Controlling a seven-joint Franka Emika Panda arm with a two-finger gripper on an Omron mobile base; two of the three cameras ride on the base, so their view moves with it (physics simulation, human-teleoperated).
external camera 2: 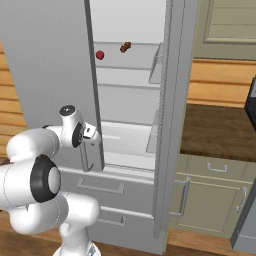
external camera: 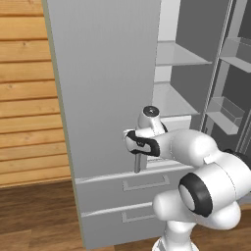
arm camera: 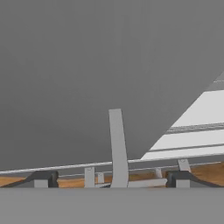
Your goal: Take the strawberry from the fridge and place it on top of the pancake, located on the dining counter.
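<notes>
The fridge (external camera: 108,88) stands in front of me with its right door swung wide and its left door (external camera 2: 45,60) ajar. The strawberry (external camera 2: 100,55), small and red, lies on an upper white shelf inside. My gripper (external camera: 131,141) is open at the upper end of the left door's vertical bar handle (external camera: 138,164). In the hand view the handle (arm camera: 117,144) rises between the two fingertips (arm camera: 43,178), and the gripper (arm camera: 111,178) is not closed on it. The gripper (external camera 2: 93,133) sits well below the strawberry's shelf. The pancake and the dining counter are out of view.
A small brown item (external camera 2: 125,47) lies on the same shelf, right of the strawberry. Two bottom drawers (external camera: 127,186) sit under the doors. The open right door carries bins (external camera: 226,113). Green-grey cabinets (external camera 2: 210,200) under a dark counter (external camera 2: 215,130) stand to the right; a wood-plank wall (external camera: 24,98) is on the left.
</notes>
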